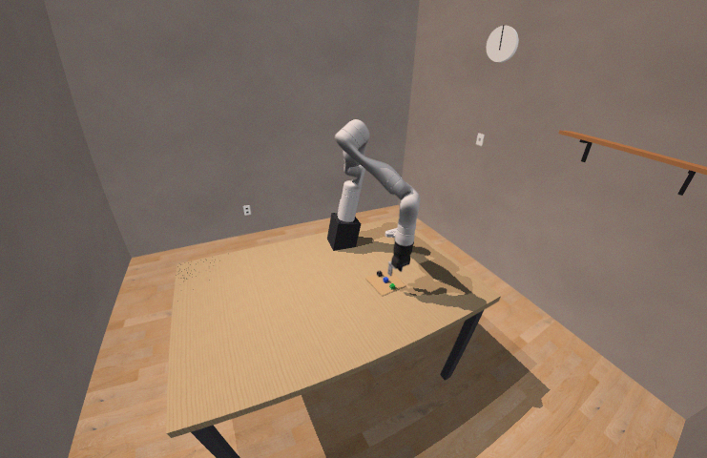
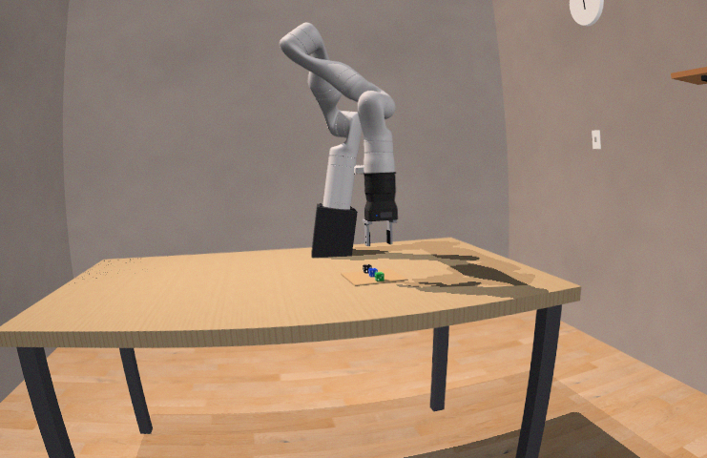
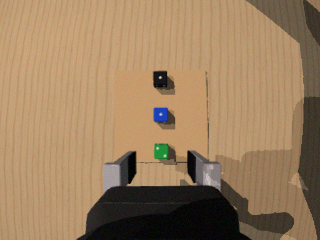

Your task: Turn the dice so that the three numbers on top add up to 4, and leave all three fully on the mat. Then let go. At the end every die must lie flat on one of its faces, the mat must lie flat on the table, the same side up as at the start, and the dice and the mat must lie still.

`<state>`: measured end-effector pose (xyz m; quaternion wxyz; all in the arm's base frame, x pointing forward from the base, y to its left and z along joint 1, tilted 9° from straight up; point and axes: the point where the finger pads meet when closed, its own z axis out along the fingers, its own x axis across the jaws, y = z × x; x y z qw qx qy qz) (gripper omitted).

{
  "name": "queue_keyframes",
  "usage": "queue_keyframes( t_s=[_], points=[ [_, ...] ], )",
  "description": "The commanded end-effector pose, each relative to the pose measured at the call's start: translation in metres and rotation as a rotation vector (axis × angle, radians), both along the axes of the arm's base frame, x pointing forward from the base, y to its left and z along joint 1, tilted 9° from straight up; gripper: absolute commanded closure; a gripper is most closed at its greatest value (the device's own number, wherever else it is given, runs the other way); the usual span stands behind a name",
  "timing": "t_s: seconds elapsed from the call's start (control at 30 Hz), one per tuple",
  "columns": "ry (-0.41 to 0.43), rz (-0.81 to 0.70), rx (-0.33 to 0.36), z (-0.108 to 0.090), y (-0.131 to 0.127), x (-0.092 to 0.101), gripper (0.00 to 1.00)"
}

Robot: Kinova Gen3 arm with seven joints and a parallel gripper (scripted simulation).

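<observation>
The square orange-tan mat [image 1: 376,284] [image 2: 356,278] [image 3: 130,100] lies flat on the table with three dice in a row on it. The black die [image 1: 379,273] [image 2: 366,267] [image 3: 160,78] shows one pip on top. The blue die [image 1: 384,280] [image 2: 372,272] [image 3: 160,114] in the middle also shows one pip. The green die [image 1: 392,286] [image 2: 380,276] [image 3: 161,151] shows two pips, close inside the mat's lower edge in the wrist view. All three look flat. My gripper [image 1: 395,270] [image 2: 378,242] [image 3: 161,161] is open and empty, above the dice and touching none.
The wooden table [image 1: 267,323] [image 2: 202,297] [image 3: 60,120] carries the black base block [image 1: 343,232] [image 2: 333,232] of the arm, behind the mat. Shadows of the arm fall to the right of the mat. Small dark specks show at the table's far left corner.
</observation>
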<state>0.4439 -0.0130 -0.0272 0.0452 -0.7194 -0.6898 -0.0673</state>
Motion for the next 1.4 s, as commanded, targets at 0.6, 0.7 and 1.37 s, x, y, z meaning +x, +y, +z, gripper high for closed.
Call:
queue_keyframes(
  t_s=[0.6,0.7,1.37],
  points=[
    [-0.002,-0.001,-0.001,0.003,-0.001,0.001,0.00],
    [-0.002,-0.001,-0.001,0.009,-0.002,0.000,0.00],
    [-0.002,-0.001,-0.001,0.083,-0.014,-0.002,0.00]
  ],
)
